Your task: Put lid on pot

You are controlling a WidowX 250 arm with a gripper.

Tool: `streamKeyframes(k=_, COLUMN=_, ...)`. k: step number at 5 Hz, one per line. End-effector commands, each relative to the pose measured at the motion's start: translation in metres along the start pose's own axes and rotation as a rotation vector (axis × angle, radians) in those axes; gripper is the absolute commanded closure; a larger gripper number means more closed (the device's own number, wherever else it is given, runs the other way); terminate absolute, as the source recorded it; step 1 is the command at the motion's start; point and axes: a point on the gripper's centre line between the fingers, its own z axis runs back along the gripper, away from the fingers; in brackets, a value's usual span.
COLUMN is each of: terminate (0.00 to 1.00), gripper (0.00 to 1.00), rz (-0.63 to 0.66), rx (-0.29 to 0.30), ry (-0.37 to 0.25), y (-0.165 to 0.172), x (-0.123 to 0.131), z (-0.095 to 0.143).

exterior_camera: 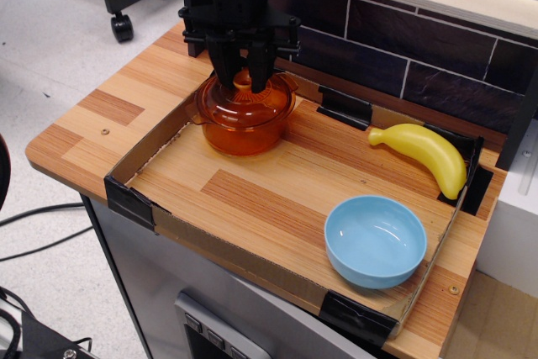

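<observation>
The pot (244, 124) stands upright at the far left corner of the tray (277, 208), close to the tray's left cardboard wall and to the dark brick backsplash (403, 31). It is transparent orange with straight walls; a small handle shows on its left side.

The lid (245, 100) sits on top of the pot, level with the rim and roughly centred. Its knob (243, 83) rises in the middle.

The gripper (242, 73) hangs directly above the pot, pointing straight down. Its two black fingers (225, 65) stand on either side of the knob, one to the left and one to the right. Whether they pinch the knob or stand just clear of it cannot be told from this view. The arm body above them hides the far part of the lid.

The banana (424, 155) lies well to the right of the pot, against the tray's far right corner. It is yellow and slanted, its tip toward the pot.

The bowl (375, 241) is light blue and upright. It stands well apart from the pot, toward the tray's near right corner.

The table (92, 124) under the tray is striped wood, visible left of the pot.
</observation>
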Motion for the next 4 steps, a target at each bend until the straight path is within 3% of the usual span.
streamKeyframes(k=1, terminate=0.0, gripper=1.0, rz=0.031, rx=-0.004, ry=-0.05, y=0.01, x=0.013, z=0.012)
streamKeyframes(k=2, terminate=0.0, gripper=0.0, rz=-0.005, rx=0.009, ry=-0.036, y=0.009, x=0.01, z=0.013)
streamKeyframes(k=4, terminate=0.0, gripper=0.0, rz=-0.082, rx=-0.042, ry=-0.03, y=0.002, x=-0.009, z=0.042)
